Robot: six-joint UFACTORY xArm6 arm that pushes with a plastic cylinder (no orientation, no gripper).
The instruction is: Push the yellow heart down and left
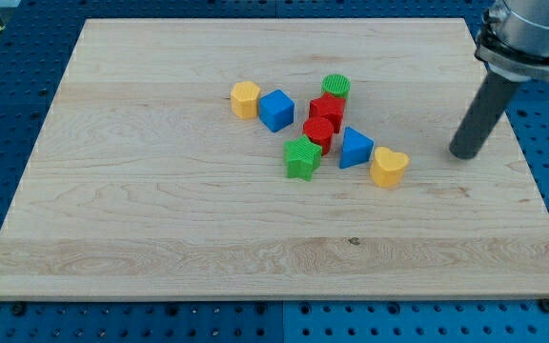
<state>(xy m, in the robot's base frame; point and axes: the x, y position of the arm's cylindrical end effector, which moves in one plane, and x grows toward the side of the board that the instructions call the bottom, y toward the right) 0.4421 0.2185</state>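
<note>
Yellow heart (389,167) lies on the bench (160,219), touching the blue triangular block (355,148) at the view's left. My tip (464,153), no claw to spread, stands apart at the view's right; approach step. Next: contact the heart's upper-right edge.

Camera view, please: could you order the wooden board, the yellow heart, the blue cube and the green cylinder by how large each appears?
1. wooden board, far the largest.
2. blue cube and yellow heart: look about alike, so I won't rank them.
3. green cylinder, smallest, though partly hidden and farther up the view.
</note>
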